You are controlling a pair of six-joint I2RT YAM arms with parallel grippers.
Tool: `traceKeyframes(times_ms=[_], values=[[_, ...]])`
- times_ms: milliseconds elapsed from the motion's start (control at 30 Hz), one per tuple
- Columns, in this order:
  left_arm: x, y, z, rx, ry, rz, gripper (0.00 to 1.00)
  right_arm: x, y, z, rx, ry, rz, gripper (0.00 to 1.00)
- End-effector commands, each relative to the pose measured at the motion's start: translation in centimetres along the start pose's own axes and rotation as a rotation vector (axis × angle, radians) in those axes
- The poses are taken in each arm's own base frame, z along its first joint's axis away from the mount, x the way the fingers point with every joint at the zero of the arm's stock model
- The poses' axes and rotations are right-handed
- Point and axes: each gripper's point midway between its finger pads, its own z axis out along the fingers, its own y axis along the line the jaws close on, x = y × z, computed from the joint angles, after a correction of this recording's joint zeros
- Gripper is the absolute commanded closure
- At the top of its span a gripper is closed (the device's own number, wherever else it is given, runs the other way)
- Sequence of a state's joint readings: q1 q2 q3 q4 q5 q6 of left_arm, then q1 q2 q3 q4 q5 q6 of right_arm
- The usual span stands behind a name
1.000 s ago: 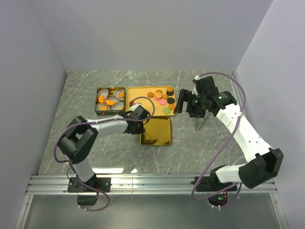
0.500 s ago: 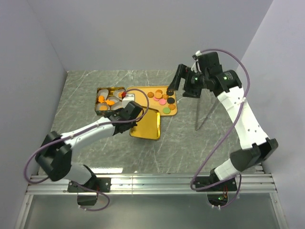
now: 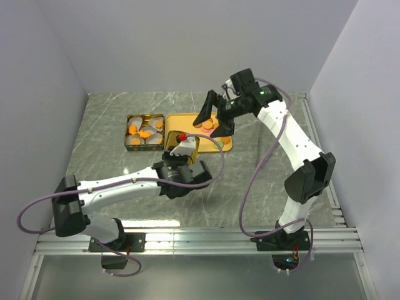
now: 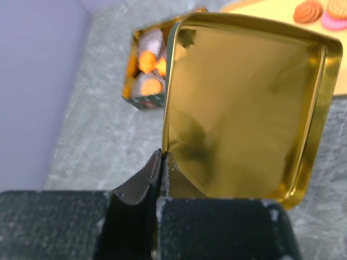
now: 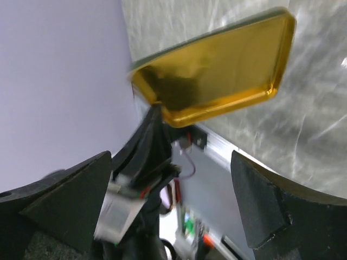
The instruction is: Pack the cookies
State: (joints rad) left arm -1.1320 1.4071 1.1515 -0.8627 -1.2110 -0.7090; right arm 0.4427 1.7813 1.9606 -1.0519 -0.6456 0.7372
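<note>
The left claw is pinching the near rim of a gold lid, its fingers pressed tight on the thin metal. It is holding the lid tilted up off the grey marbled surface, with the shiny inside facing the wrist camera. The right claw is hanging spread wide over the yellow tray, gripping nothing. The cookies are lying in two places. Orange ones are sitting among white paper cups inside the open square tin at the far left. Orange and pink ones are lying loose on the tray just right of the tin, partly hidden under the right claw. From above, the lid is showing at the tray's near-left corner.
</note>
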Motion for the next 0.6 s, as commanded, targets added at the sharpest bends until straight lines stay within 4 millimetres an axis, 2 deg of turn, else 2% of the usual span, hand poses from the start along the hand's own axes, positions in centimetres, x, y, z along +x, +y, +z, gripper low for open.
traceKeyframes(times_ms=[0,33,133,267,400,500,567], values=[[-2.7,3.1,-2.5,-0.127,-0.148,0.063,1.0,2.1,0.1,1.0,-0.046,0.081,0.031,0.04],[-2.7,2.7,-2.9,-0.121,-0.173,-0.025,1.0,2.4,-0.8,1.6,-0.033,0.096,0.052,0.04],[-2.6,0.8,-4.2,-0.088,-0.235,0.089,1.0,2.8,-1.1,2.9,-0.029,0.109,0.052,0.04],[-3.4,-1.3,-6.3,-0.017,-0.283,0.074,1.0,2.5,-1.0,4.2,-0.019,0.124,0.042,0.03],[-4.5,-1.5,-7.5,0.004,-0.329,0.076,1.0,2.3,-1.1,5.1,-0.01,0.139,0.044,0.03],[-5.2,-1.5,-8.0,0.008,-0.357,0.07,1.0,3.3,-1.6,6.0,0.012,0.185,0.049,0.03],[-5.4,-1.5,-8.2,0.006,-0.374,0.077,1.0,4.7,-2.0,6.4,0.025,0.247,0.05,0.03]])
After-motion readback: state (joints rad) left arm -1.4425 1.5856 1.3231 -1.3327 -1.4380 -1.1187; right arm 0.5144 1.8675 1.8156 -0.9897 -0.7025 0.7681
